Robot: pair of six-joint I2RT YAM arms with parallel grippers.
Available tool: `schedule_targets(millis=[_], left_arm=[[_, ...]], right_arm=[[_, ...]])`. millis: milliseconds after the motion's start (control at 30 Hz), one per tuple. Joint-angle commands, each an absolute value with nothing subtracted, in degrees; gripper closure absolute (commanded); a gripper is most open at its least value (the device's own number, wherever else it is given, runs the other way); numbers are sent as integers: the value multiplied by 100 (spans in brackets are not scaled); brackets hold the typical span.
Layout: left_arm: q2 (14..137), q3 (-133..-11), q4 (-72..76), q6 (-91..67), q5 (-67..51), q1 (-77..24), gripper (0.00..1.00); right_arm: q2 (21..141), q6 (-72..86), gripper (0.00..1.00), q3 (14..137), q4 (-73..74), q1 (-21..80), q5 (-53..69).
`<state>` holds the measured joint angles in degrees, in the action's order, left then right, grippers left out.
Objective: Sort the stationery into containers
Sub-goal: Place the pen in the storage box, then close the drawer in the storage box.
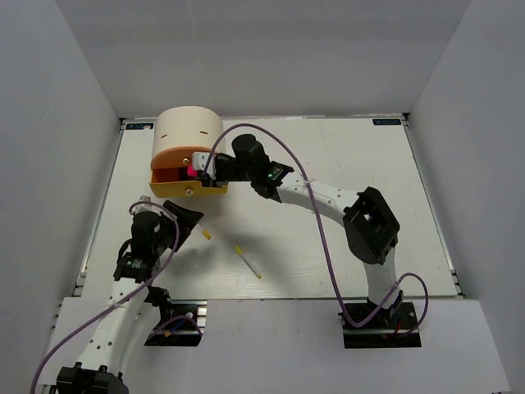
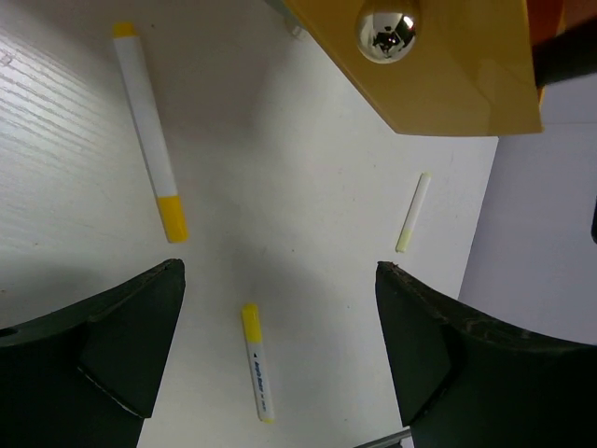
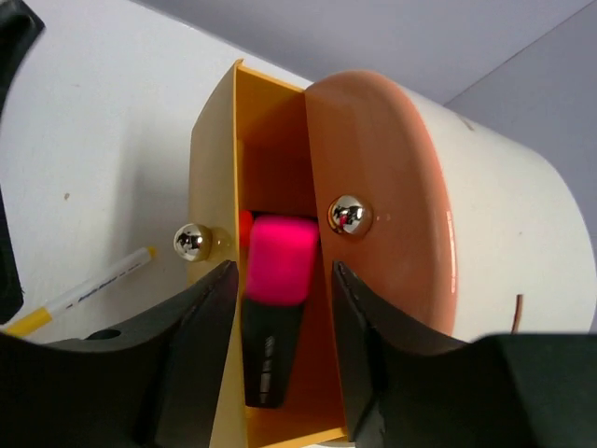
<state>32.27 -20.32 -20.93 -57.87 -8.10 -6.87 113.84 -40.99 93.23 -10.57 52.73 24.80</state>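
The beige half-cylinder cabinet stands at the far left, its yellow drawer pulled out below the orange one. My right gripper hovers at the open drawer. In the right wrist view its jaws stand apart around a black highlighter with a pink cap, a gap on each side. The highlighter is inside the yellow drawer. My left gripper is open and empty above the table. Three white pens with yellow tips lie below it: a long one, a short one, a pale one.
Two of the pens show on the table in the top view, one beside my left gripper and one nearer the middle. The yellow drawer's front and round knob are just beyond my left gripper. Grey walls enclose the table.
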Motion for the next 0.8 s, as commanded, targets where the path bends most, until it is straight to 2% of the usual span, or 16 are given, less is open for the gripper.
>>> schedule_targets(millis=[0, 67, 200, 267, 333, 367, 400, 433, 767], left_arm=[[3453, -2250, -1714, -5669, -853, -659, 8], [3629, -2250, -1504, -5669, -853, -659, 8], [3989, -2250, -1099, -5669, -800, -659, 9], [4165, -2302, -793, -5608, -800, -659, 14], [4428, -2303, -572, -5607, -853, -659, 22], [4517, -2355, -328, -5547, -853, -659, 26], [4613, -2355, -221, -5546, -853, -659, 34], [4719, -2408, -124, -5485, -853, -659, 38], [5669, -2769, 921, -4913, -624, -659, 41]], right_arm=[[11154, -4061, 49, 9370, -1512, 5273, 2531], [10873, -4104, 42, 9203, -1547, 5265, 2575], [10381, -4026, 40, 8860, -1670, 5265, 2610], [10258, -3842, 40, 8737, -1653, 5265, 2549], [9976, -3518, 56, 8658, -1600, 5230, 2392], [9923, -3420, 67, 8657, -1565, 5212, 2356], [9723, -3323, 84, 8640, -1373, 5160, 2295], [9660, -3122, 88, 8596, -1293, 5142, 2285], [8113, -2988, 89, 6656, -932, 4501, 1951]])
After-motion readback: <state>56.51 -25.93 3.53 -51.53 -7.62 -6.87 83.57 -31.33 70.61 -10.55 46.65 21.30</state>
